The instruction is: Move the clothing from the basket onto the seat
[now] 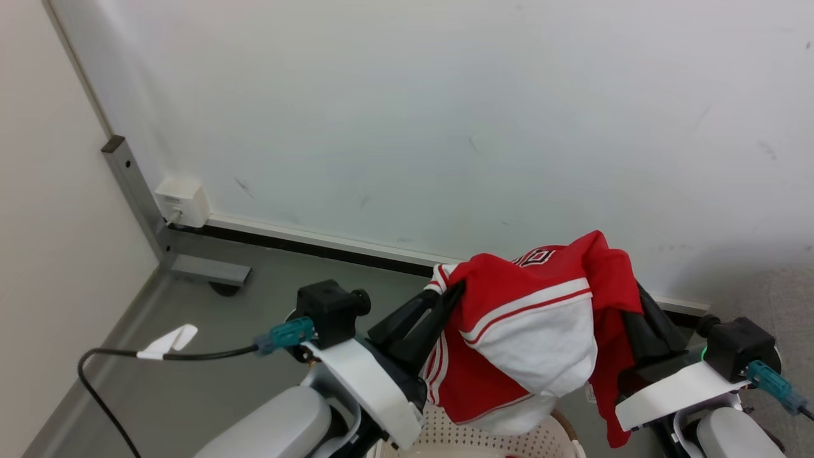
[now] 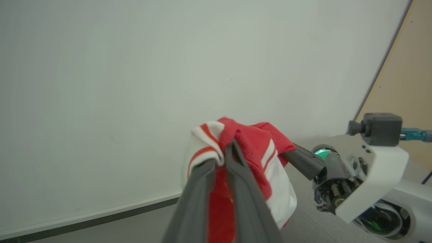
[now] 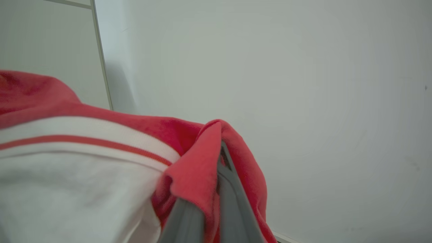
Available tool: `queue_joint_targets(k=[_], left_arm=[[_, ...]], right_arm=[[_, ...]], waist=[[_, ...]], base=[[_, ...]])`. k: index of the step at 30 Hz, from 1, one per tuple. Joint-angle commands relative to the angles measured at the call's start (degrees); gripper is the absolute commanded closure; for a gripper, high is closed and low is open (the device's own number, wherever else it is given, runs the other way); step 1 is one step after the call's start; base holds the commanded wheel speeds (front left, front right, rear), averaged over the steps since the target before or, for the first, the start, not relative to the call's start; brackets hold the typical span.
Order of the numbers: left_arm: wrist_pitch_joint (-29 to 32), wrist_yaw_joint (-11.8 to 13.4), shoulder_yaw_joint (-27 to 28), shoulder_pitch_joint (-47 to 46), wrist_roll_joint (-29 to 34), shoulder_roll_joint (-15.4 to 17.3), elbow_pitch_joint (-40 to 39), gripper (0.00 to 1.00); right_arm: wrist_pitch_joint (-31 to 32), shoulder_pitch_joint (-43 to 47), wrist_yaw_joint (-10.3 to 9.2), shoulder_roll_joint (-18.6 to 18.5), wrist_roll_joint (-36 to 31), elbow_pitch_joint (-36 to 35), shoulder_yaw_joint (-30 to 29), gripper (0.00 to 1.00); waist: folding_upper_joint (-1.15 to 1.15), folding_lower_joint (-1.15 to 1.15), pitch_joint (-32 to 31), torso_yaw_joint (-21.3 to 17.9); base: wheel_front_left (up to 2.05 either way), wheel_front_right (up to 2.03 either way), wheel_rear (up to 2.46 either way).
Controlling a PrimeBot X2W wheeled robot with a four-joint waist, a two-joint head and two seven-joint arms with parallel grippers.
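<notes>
A red garment (image 1: 528, 318) with white panels and stripes hangs in the air between both grippers, above the basket (image 1: 470, 439), whose cream perforated wall peeks in at the bottom of the head view. My left gripper (image 1: 455, 289) is shut on its left end; the left wrist view shows the dark fingers (image 2: 236, 182) pinching the striped cloth (image 2: 249, 145). My right gripper (image 1: 626, 299) is shut on its right end, with red fabric (image 3: 202, 152) draped over its fingers (image 3: 229, 189). The grey seat is at the right edge of the head view.
A pale wall panel (image 1: 445, 114) stands straight ahead, with a white baseboard and grey floor (image 1: 210, 356) below. A grey metal post with a foot (image 1: 203, 270) and a white socket box (image 1: 182, 201) are at the left. A black cable (image 1: 102, 381) hangs from my left wrist camera.
</notes>
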Motion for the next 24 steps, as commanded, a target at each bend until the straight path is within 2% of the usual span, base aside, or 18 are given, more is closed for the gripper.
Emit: queue_joint_targets(k=[1, 5, 10, 24], left_arm=[[-0.39, -0.31, -0.03, 1.07, -0.44, 0.60, -0.02, 0.00], [-1.09, -0.85, -0.52, 2.40, 0.00, 1.14, -0.23, 0.00], [-1.42, -1.19, -1.38, 3.40, 0.83, 1.93, 0.58, 0.00], [-3.24, -2.42, -3.26, 4.03, 4.32, 2.16, 5.31, 0.00]], right_arm=[[-0.12, 0.36, -0.12, 0.00, 0.57, -0.82, -0.51, 1.00], [-0.11, 0.64, -0.12, -0.42, 2.47, -3.57, -2.54, 1.00], [-0.11, -0.16, -0.12, -2.29, 4.71, -6.15, -2.06, 1.00], [-0.11, -2.64, -0.12, -7.98, 5.78, -13.47, -7.72, 1.00]], waist=[[0.00, 0.00, 0.11, -0.48], [0.00, 0.00, 0.22, -1.88], [0.00, 0.00, 0.40, -4.52], [0.00, 0.00, 2.24, -16.17]], base=[[0.00, 0.00, 0.00], [0.00, 0.00, 0.00], [0.00, 0.00, 0.00], [0.00, 0.00, 0.00]])
